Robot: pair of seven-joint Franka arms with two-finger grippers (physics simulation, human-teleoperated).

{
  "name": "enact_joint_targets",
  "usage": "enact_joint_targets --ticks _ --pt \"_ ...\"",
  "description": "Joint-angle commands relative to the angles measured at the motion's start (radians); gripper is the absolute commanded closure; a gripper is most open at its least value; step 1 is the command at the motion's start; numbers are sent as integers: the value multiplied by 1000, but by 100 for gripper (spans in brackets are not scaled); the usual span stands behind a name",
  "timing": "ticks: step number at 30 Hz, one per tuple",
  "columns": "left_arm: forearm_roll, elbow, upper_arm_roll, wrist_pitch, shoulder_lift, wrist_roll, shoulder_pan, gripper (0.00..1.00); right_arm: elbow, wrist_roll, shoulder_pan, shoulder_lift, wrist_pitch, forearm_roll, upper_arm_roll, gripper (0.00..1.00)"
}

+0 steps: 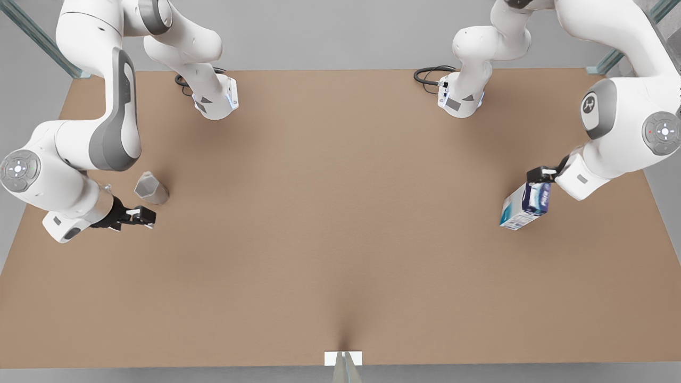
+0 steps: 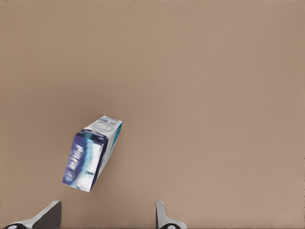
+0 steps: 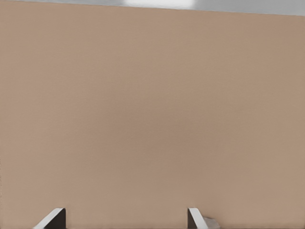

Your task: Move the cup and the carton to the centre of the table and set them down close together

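Note:
The light-grey faceted cup (image 1: pixel 151 188) stands on the brown table (image 1: pixel 340 239) at the front view's left. Just in front of it hovers my right gripper (image 1: pixel 148 216) (image 3: pixel 126 210), open, with bare tabletop between its fingers. At the front view's right the white, teal and dark-blue carton (image 1: pixel 524 205) (image 2: pixel 92 153) stands upright. My left gripper (image 1: pixel 534 176) (image 2: pixel 108 204) is at the carton's upper end, open. In the left wrist view the carton lies ahead of the fingertips, off to one side and apart from them.
Both arm bases (image 1: pixel 215 101) (image 1: pixel 460 98) stand at the table's far edge with black cables (image 1: pixel 428 74) beside them. A small white marker (image 1: pixel 343 358) sits at the middle of the near edge. The wide middle of the table is bare brown surface.

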Motion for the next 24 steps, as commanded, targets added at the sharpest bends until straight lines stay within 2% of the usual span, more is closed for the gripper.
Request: enact_joint_targets --ticks 1,3,6,8,11,21,24 --pt "-3 2 0 -1 2 1 3 0 -4 0 -1 2 -1 -1 0 0" --pt "-3 4 0 1 12 2 3 0 -86 2 -12 -13 15 -2 0 0" --pt "-3 4 2 1 16 4 5 0 -577 2 -12 -242 341 -50 0 0" --pt "-3 4 2 1 16 7 5 0 -743 0 -32 -283 423 -50 0 0" --pt "-3 1 8 5 12 8 5 0 -829 -8 -61 -263 472 -51 -5 0" --pt "-3 -4 8 4 15 14 9 0 -947 -75 -116 -240 463 -62 -8 0" --pt "-3 -6 8 4 16 14 9 0 -1005 -77 -135 -253 539 -88 -8 0"
